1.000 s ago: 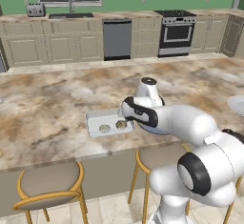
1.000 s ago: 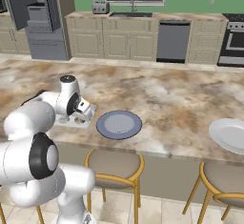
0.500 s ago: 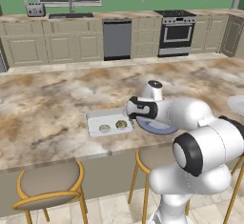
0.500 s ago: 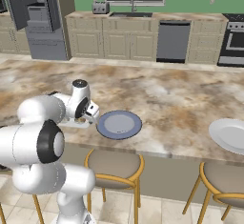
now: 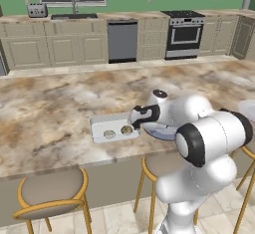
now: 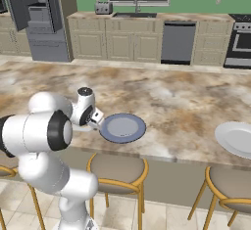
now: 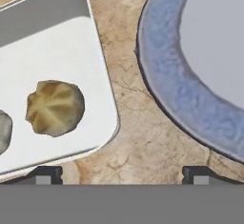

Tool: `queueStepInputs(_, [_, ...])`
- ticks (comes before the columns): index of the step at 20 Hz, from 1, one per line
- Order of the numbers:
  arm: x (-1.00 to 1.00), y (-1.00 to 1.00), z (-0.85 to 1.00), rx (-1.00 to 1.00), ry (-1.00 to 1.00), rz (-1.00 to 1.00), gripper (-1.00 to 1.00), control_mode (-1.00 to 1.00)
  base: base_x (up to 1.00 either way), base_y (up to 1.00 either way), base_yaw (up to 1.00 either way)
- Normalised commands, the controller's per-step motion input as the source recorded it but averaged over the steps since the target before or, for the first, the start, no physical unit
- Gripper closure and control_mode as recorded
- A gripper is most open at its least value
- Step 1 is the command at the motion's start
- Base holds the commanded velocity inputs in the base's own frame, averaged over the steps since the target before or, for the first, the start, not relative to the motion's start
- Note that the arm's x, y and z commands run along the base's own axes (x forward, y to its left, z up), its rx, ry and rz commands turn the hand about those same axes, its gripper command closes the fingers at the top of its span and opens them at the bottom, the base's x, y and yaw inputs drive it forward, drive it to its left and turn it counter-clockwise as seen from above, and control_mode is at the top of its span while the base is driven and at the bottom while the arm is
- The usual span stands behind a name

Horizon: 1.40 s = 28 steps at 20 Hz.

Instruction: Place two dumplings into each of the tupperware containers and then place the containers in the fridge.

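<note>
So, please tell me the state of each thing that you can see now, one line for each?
tupperware container: on the counter, two dumplings inside.
dumplings: lying in the container, not held.
blue-grey plate: on the counter, empty.
gripper: open, holding nothing, over the gap between container and plate.
fridge: door open.

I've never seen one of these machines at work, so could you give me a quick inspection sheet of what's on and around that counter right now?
Surface: marbled brown island counter.
Job's things: one tupperware container holding two dumplings; fridge standing open across the room.
Clutter: round blue-grey plate, bare, beside the container; white plate farther right.
Grippers: gripper open, holding nothing, above the counter strip between container and blue plate.
Cables: nothing seen.
Surroundings: bar stools, dishwasher, oven, sink, toaster.
</note>
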Motion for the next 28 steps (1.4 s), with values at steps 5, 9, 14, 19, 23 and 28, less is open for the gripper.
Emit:
queueStepInputs(5, [0.37, 0.00, -0.17, 0.00, 0.00, 0.00, -1.00, -1.00, 0.00, 0.00, 0.00])
queueStepInputs(9, [0.18, 0.00, -0.32, 0.00, 0.00, 0.00, -1.00, -1.00, 0.00, 0.00, 0.00])
queueStepInputs(14, [0.02, 0.00, -0.35, 0.00, 0.00, 0.00, -1.00, -1.00, 0.00, 0.00, 0.00])
queueStepInputs(19, [0.01, 0.00, -0.25, 0.00, 0.00, 0.00, -1.00, -1.00, 0.00, 0.00, 0.00])
queueStepInputs(23, [0.00, 0.00, -0.09, 0.00, 0.02, 0.00, 1.00, -1.00, 0.00, 0.00, 0.00])
queueStepInputs(28, [0.00, 0.00, -0.01, 0.00, 0.06, 0.00, 1.00, -1.00, 0.00, 0.00, 0.00])
